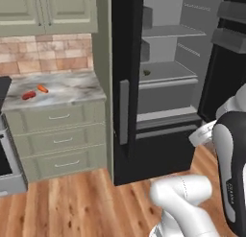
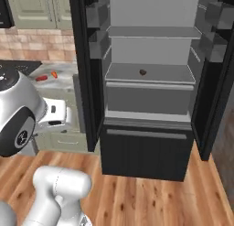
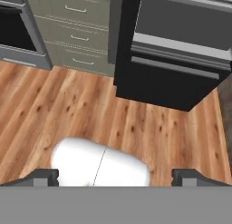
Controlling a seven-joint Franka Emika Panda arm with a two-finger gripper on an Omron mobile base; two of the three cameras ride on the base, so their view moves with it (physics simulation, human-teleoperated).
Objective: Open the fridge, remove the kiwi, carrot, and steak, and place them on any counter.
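Note:
The black fridge (image 1: 126, 87) (image 2: 146, 147) (image 3: 167, 78) stands with both doors swung open, showing its grey shelves. A small dark kiwi (image 1: 146, 73) (image 2: 143, 72) lies on the middle shelf. On the marbled counter (image 1: 77, 85) (image 2: 66, 81) to the fridge's left rest the orange carrot (image 1: 43, 88) (image 2: 54, 74) and, beside it, the red steak (image 1: 29, 95) (image 2: 41, 77). My gripper (image 3: 116, 177) is open and holds nothing. It hangs low over the wooden floor in front of the fridge, well away from the shelves and the counter.
Sage-green drawers (image 1: 60, 140) (image 3: 77, 37) sit under the counter, with a stove and oven (image 1: 7, 159) (image 3: 18, 32) further left. The open right door (image 2: 219, 83) with its dark bins juts out toward me. Wooden floor (image 3: 136, 128) stretches before the fridge.

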